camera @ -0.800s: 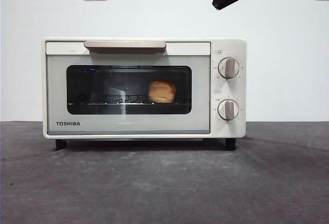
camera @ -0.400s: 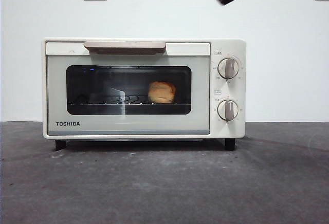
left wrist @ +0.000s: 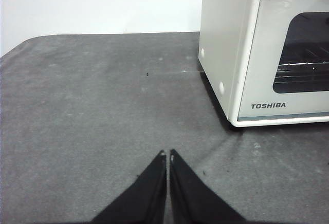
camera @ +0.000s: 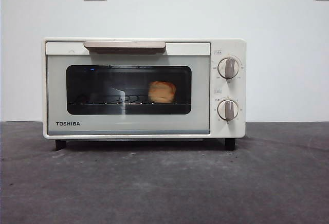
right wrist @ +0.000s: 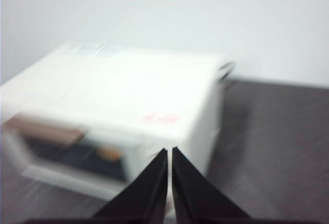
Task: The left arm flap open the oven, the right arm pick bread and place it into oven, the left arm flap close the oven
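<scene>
The dark desk (camera: 164,183) carries the oven (camera: 144,88) with its door closed, the bread (camera: 162,92) on the rack inside, right of centre, while the left tool (left wrist: 167,154) and right tool (right wrist: 169,151) are clenched on nothing.

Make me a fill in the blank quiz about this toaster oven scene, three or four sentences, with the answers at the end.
1. The oven door is ____.
2. The bread sits on the rack ____ the oven.
3. The left gripper has its jaws ____, over the bare table.
4. The oven's front panel carries ____ grey knobs.

Missing words: shut; inside; shut; two
</scene>
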Available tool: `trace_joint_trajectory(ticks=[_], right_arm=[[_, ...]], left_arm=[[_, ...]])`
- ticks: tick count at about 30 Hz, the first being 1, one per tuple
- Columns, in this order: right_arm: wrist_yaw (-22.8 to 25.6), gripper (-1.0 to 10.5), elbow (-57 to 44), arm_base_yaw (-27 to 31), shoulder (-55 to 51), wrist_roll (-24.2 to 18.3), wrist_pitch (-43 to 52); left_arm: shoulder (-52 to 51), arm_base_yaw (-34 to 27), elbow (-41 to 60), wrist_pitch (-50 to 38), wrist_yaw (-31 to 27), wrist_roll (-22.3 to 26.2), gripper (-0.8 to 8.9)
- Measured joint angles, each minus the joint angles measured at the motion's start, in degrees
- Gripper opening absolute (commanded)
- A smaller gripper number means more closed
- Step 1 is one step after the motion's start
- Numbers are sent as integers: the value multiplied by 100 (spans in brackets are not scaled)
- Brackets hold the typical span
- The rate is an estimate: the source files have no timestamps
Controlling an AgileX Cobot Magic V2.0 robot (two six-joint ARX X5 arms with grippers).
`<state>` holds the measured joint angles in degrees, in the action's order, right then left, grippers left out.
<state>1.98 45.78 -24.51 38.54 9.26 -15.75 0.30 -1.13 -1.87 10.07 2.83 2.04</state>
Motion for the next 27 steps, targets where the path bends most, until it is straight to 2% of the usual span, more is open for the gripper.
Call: trace_joint_trajectory(ticks=[6, 12, 16, 27], right_arm=[[42, 10, -1388, 960, -1250, -50, 1349], [133, 10, -2647, 1392, -2295, -332, 2197], [133, 10, -3307, 1526, -2806, -483, 2269], [136, 10, -4365, 1805, -3620, -538, 2251]], left_arm=[[0, 0, 0, 0, 0, 0, 20], [0, 0, 0, 0, 0, 0, 20], [0, 0, 0, 0, 0, 0, 20], [0, 0, 0, 0, 0, 0, 20]])
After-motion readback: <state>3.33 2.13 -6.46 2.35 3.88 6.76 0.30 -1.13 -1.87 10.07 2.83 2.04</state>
